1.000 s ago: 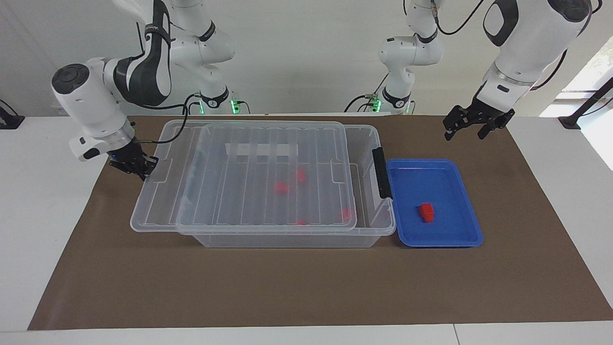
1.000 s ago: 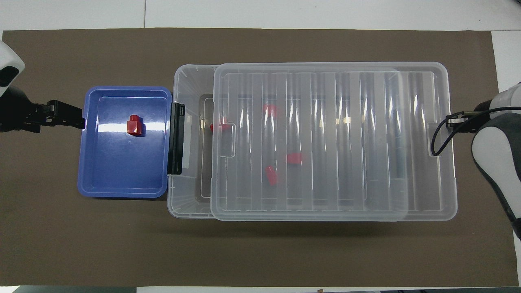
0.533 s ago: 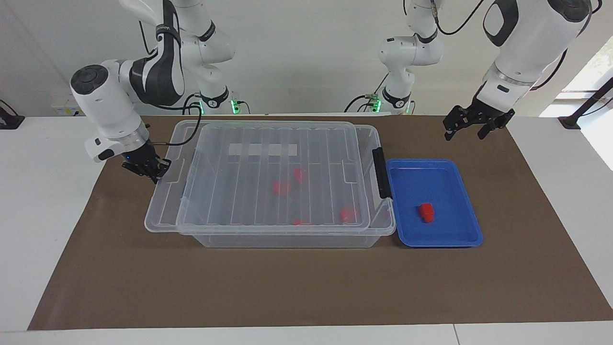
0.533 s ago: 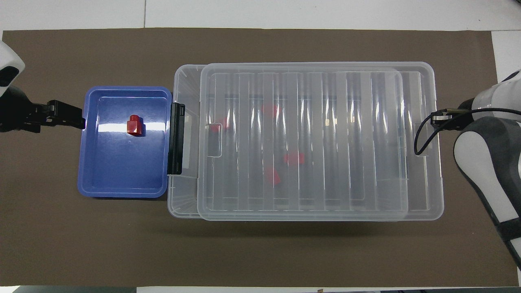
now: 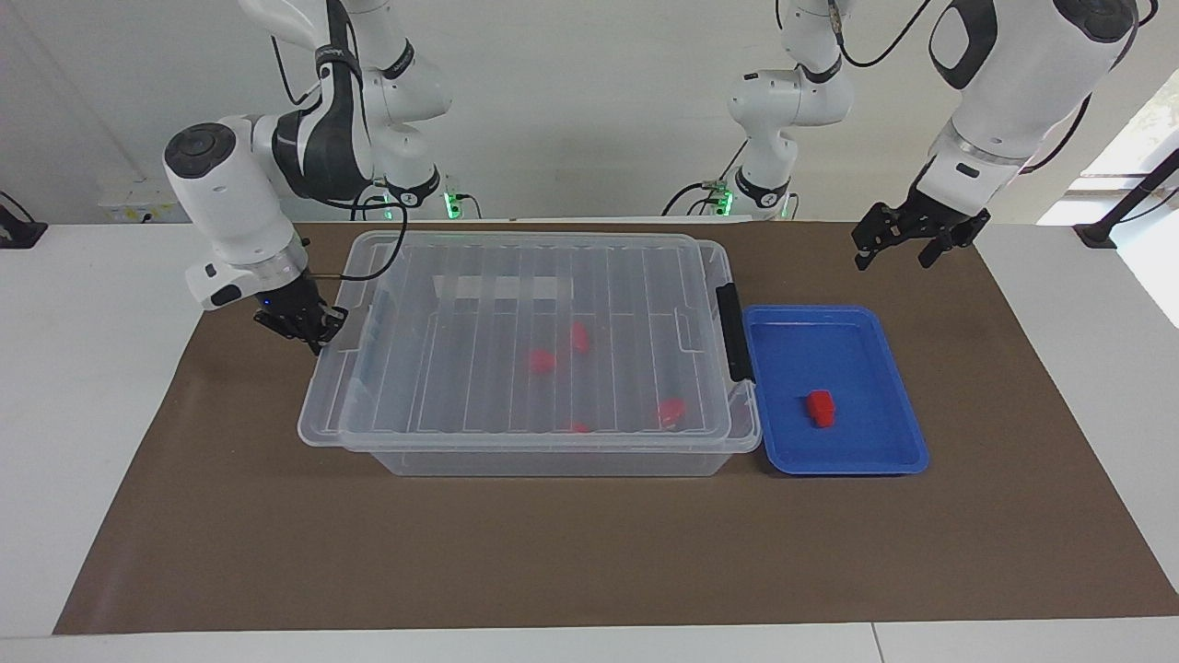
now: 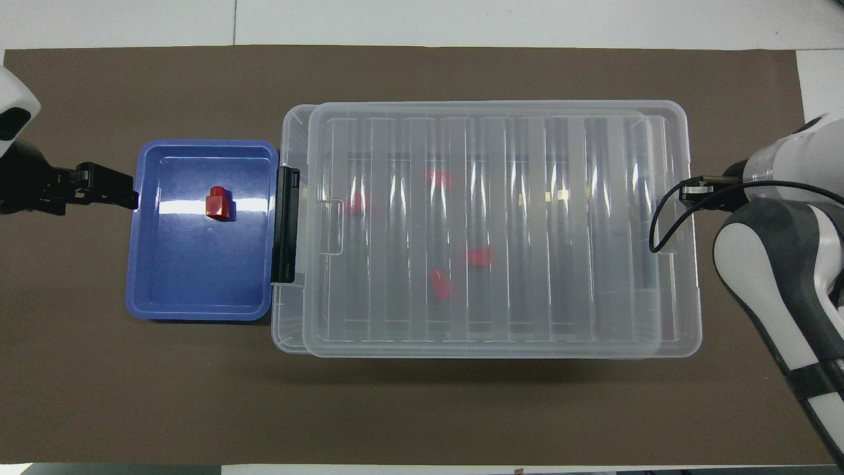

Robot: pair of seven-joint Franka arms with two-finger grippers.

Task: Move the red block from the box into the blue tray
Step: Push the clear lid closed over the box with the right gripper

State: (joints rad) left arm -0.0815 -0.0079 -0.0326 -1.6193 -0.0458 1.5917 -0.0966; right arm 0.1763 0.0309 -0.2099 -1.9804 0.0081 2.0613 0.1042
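The red block (image 5: 820, 408) lies in the blue tray (image 5: 834, 463), which stands against the box (image 5: 553, 460) at the left arm's end. In the overhead view the block (image 6: 218, 203) sits in the tray (image 6: 198, 310), toward its half farther from the robots. The ribbed clear lid (image 5: 516, 304) lies on the box and covers nearly all of it. My right gripper (image 5: 309, 324) is shut on the lid's edge at the right arm's end. My left gripper (image 5: 893, 256) is open and empty, up over the mat beside the tray; it waits.
Several more red blocks (image 5: 542, 361) lie inside the box, seen through the lid (image 6: 488, 231). A black latch clip (image 5: 732, 331) sits on the box's end next to the tray. A brown mat (image 5: 589, 552) covers the table.
My right gripper has slid the lid along the box toward the left arm's end, so it now covers the box almost fully. The left arm, tray and block have not moved.
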